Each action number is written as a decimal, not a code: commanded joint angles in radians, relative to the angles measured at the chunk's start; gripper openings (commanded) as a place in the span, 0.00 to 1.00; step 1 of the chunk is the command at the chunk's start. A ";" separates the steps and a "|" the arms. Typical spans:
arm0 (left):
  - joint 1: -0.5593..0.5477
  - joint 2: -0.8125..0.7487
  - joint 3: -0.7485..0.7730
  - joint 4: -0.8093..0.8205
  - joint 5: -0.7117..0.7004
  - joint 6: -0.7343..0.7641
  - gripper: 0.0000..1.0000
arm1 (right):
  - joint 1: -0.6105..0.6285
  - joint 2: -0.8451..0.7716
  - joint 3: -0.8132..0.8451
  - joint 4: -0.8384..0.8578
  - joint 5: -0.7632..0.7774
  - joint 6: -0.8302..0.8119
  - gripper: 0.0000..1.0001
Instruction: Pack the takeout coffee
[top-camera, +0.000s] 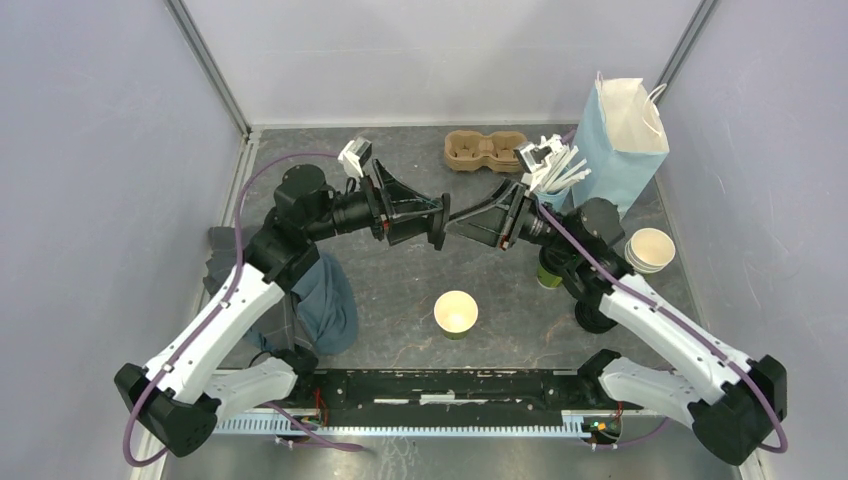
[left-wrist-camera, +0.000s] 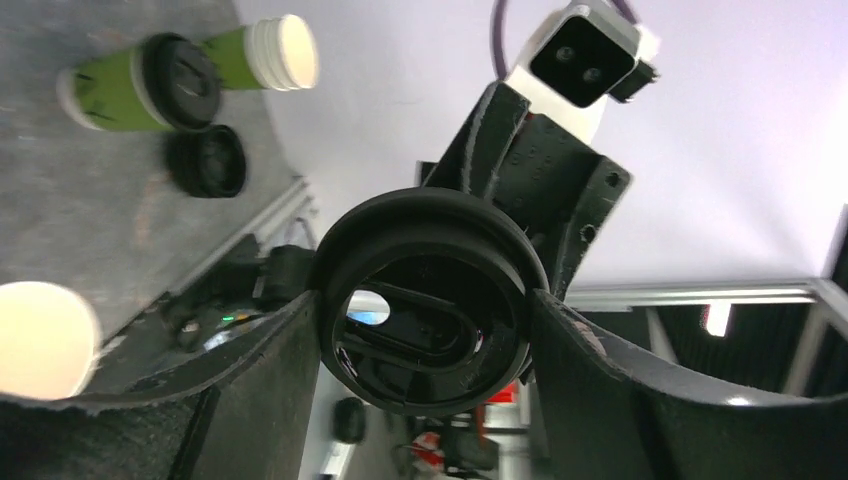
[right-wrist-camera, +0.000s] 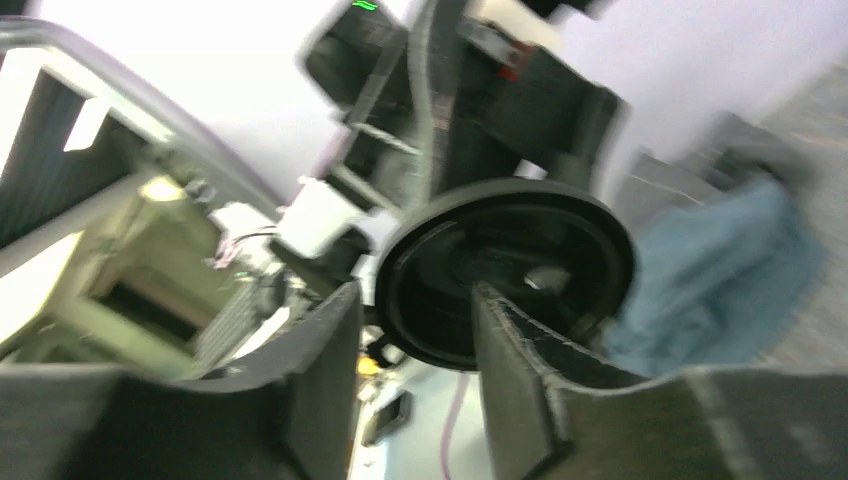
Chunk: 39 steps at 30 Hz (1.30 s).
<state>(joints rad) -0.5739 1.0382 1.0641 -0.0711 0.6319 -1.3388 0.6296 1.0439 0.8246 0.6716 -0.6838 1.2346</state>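
No text or label can be read anywhere.

Takeout coffee cup (top-camera: 456, 313) stands upright mid-counter, green, open-topped, cream inside showing. Its round black lid (left-wrist-camera: 432, 335) is off, up in the air, wedged between the left hand's (left-wrist-camera: 428, 300) fingers.

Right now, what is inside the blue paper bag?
The blue bag stands open; only its white inner wall shows. Its sides hide the bottom, so any contents cannot be told.
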 joint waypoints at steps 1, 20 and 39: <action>-0.001 0.019 0.152 -0.369 -0.106 0.298 0.65 | 0.003 -0.070 0.169 -0.712 0.184 -0.432 0.59; -0.543 0.345 0.363 -0.869 -0.908 0.678 0.61 | 0.002 -0.271 0.299 -1.601 1.015 -0.825 0.98; -0.692 0.599 0.422 -0.891 -1.038 0.735 0.61 | 0.003 -0.399 0.290 -1.574 1.057 -0.803 0.98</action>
<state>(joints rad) -1.2594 1.6249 1.4456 -0.9565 -0.3534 -0.6498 0.6327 0.6559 1.1130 -0.9157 0.3492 0.4145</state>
